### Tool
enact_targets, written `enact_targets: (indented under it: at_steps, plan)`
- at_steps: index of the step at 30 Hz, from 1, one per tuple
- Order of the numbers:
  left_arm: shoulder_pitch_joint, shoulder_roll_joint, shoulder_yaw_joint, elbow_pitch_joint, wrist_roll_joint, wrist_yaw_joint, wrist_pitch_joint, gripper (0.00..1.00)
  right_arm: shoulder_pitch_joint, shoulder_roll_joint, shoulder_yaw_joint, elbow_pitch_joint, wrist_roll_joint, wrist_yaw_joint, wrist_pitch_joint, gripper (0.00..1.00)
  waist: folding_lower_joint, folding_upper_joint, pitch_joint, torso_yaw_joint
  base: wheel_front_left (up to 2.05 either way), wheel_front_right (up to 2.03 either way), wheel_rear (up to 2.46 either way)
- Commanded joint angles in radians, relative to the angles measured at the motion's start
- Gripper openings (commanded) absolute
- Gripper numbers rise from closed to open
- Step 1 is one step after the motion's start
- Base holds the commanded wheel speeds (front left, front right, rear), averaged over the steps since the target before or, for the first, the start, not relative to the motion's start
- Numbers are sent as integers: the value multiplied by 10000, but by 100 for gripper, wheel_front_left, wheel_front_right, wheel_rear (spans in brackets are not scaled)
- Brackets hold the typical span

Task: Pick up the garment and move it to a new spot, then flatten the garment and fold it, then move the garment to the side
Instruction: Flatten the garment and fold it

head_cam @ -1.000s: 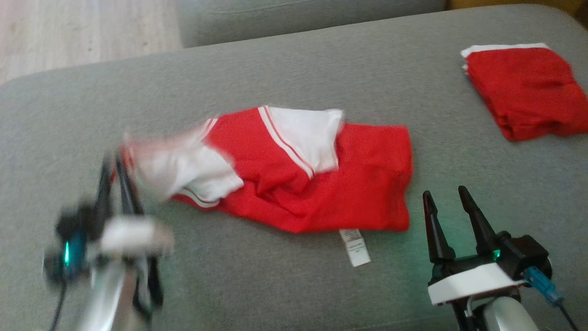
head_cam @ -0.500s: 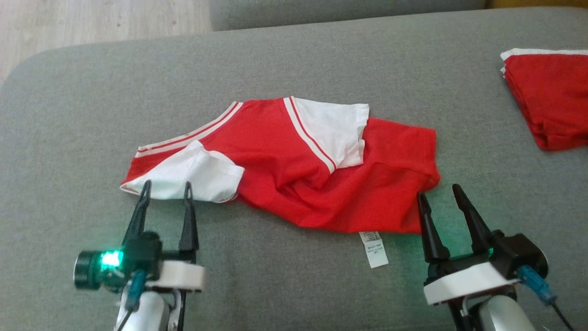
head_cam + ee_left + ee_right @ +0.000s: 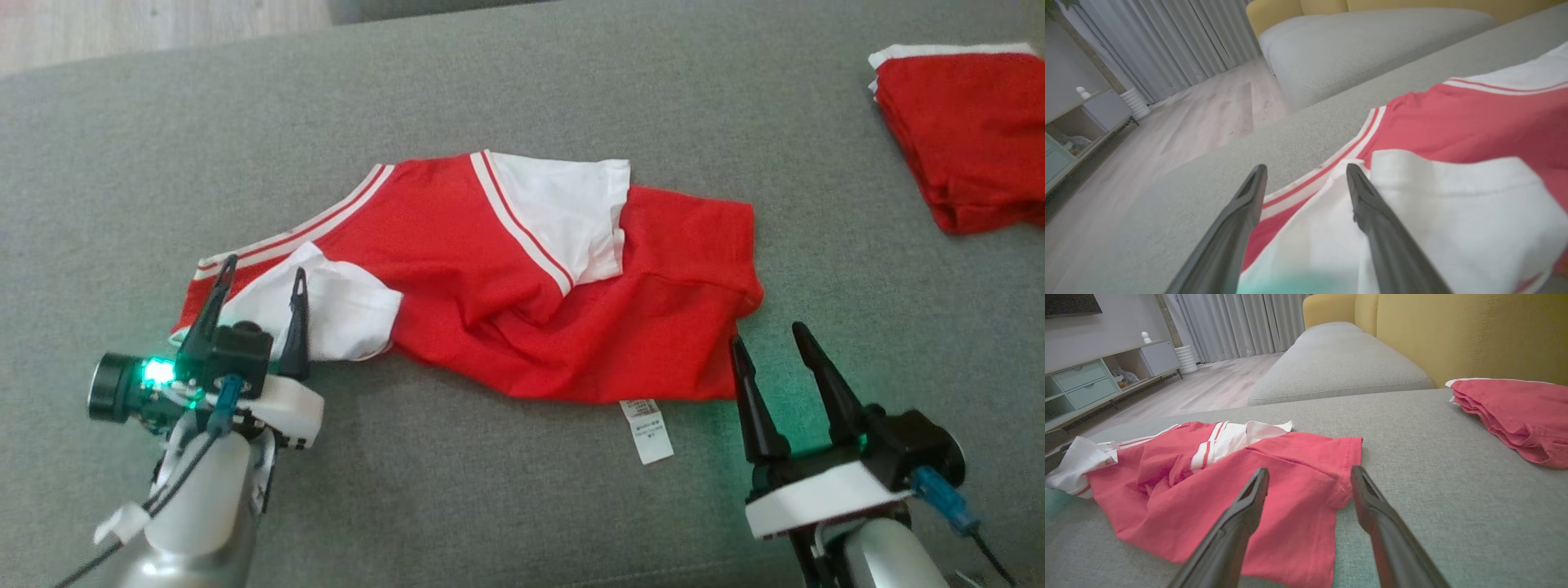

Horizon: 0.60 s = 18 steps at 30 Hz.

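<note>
Garment (image 3: 490,269) lying crumpled on grey sofa seat (image 3: 490,82), left claw (image 3: 265,265) spread wide above its white sleeve (image 3: 347,310), gripping nothing, right claw (image 3: 767,333) equally wide and empty just beside it

Left arm (image 3: 196,510) and right arm (image 3: 882,557) reach forward, jaws parted.

Grey sofa (image 3: 1339,363), yellow backrest (image 3: 1453,335), wooden floor (image 3: 1208,388), grey curtains (image 3: 1233,322).

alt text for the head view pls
A crumpled red and white shirt lies on a grey sofa, with the open left gripper over its white sleeve and the open right gripper near its right end. A folded red garment sits far right.
</note>
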Motion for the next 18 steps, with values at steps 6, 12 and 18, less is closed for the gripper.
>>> enact_targets:
  at_steps: [6, 12, 18]
  plan:
    - [-854, 310, -154, 459, -1, -718, 161, 100, -526, -49, 187, -339, -84, -7, -40, 100, -1, 0, 274, -77, 0, 0, 0]
    - [-1250, 405, -462, 680, 238, -715, 134, 100, -616, -48, 239, -298, -24, -7, -40, 100, -1, 0, 397, -115, 0, 0, 0]
    - [-1548, 509, -547, 1015, 233, -732, 363, 96, -727, -48, 313, -268, 83, -7, -40, 100, -1, 0, 457, -200, 0, 0, 0]
